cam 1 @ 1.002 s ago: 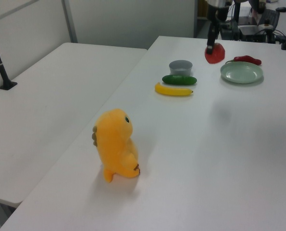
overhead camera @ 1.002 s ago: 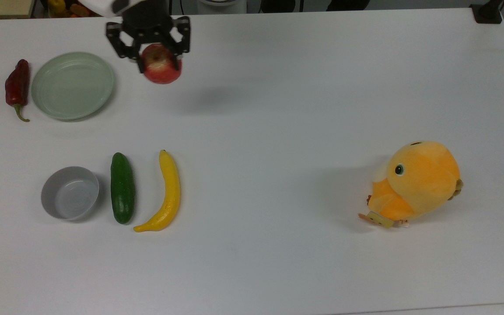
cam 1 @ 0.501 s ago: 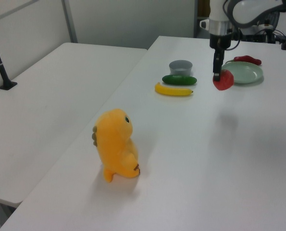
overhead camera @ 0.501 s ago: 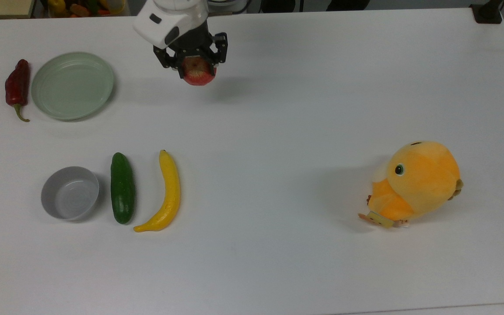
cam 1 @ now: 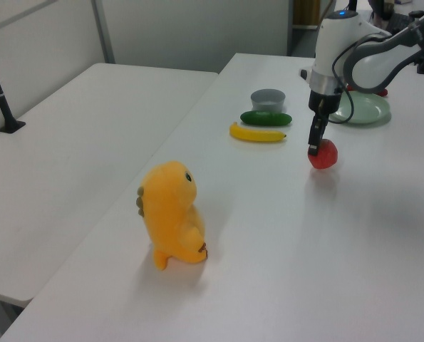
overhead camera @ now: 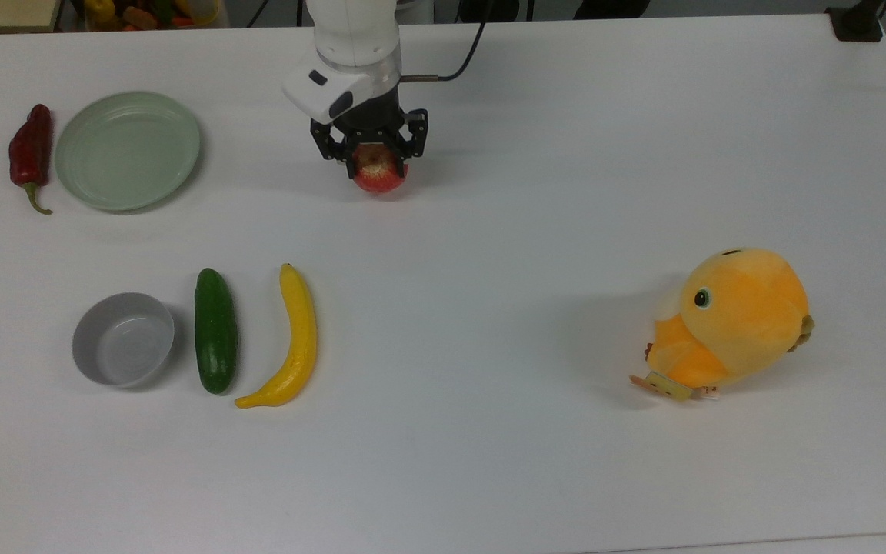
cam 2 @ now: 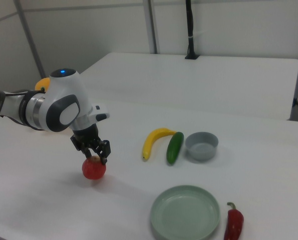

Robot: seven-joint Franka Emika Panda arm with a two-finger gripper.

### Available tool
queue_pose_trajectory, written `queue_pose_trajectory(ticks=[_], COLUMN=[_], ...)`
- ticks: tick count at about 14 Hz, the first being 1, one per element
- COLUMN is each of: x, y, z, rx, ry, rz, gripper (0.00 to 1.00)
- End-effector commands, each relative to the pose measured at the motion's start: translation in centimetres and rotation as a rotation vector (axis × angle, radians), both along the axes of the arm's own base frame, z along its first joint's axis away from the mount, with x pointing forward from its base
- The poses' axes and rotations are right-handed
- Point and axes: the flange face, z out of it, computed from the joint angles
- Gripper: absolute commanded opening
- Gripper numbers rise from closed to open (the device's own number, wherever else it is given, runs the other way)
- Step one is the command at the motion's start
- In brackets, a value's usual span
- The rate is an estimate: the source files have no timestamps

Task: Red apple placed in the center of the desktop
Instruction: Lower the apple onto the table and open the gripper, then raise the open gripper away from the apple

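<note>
Desktop [overhead camera: 535, 477], the large plain white matte rectangular tabletop, carries every item we logged. By size after it: the white Franka arm [overhead camera: 354, 38] entering at twelve o'clock in the top view; the orange plush chick toy [overhead camera: 731, 319] at four o'clock; the pale green round plate [overhead camera: 128, 150] at ten o'clock; the yellow curved banana [overhead camera: 293, 338], dark green cucumber [overhead camera: 215, 331] and grey round bowl [overhead camera: 123, 338] in a row at eight o'clock; the long dark red chili pepper [overhead camera: 30, 150] just beside the plate.

Smallest come the black two-finger gripper [overhead camera: 378, 158] and the round red apple with a yellowish top [overhead camera: 380, 171]. We find the fingers clamped on the apple from above. In the left view the apple [cam 1: 323, 154] sits at or just above the surface; we cannot tell whether it touches.

Progress: we judge transport largely done and release not yet done. The apple lies at about eleven o'clock of the table centre in the top view, and no further travel toward centre appears outstanding.

Against the frame half a second ago, arm and apple have moved toward centre and lower, with the shadow now drawn in under the fruit. All other items are unchanged.
</note>
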Motion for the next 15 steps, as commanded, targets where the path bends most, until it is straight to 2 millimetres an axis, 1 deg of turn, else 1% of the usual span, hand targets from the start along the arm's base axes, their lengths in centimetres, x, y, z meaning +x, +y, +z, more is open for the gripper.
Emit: queue_pose_trajectory(ticks=[1, 2, 3, 4, 5, 8, 9, 10, 11, 12, 13, 14, 15], x=[-0.1, -0.1, -0.2, -0.2, -0.4, 0.1, 0.1, 0.6, 0.8, 1.2, 1.4, 1.7, 2.0], y=[1.4, 1.4, 1.2, 1.0, 1.0, 1.8, 2.1, 2.5, 2.8, 3.0, 3.1, 3.1, 3.3], z=[-1.6, -1.7, -1.3, -0.8, -0.3, 2.4, 3.3, 5.1, 6.4, 8.3, 10.7, 12.1, 14.0], rx=[-0.043, -0.048, -0.049, -0.048, -0.050, -0.051, -0.053, -0.053, -0.052, -0.044, -0.041, -0.032, -0.012], ry=[-0.006, -0.002, 0.001, 0.004, 0.016, 0.043, 0.056, 0.063, 0.067, 0.067, 0.058, 0.051, 0.041], rz=[0.033, 0.036, 0.032, 0.017, -0.004, -0.068, -0.093, -0.112, -0.120, -0.128, -0.136, -0.146, -0.164], gripper=[0.23, 0.42, 0.70, 0.76, 0.77, 0.97, 0.98, 1.00, 1.00, 1.00, 1.00, 1.00, 1.00])
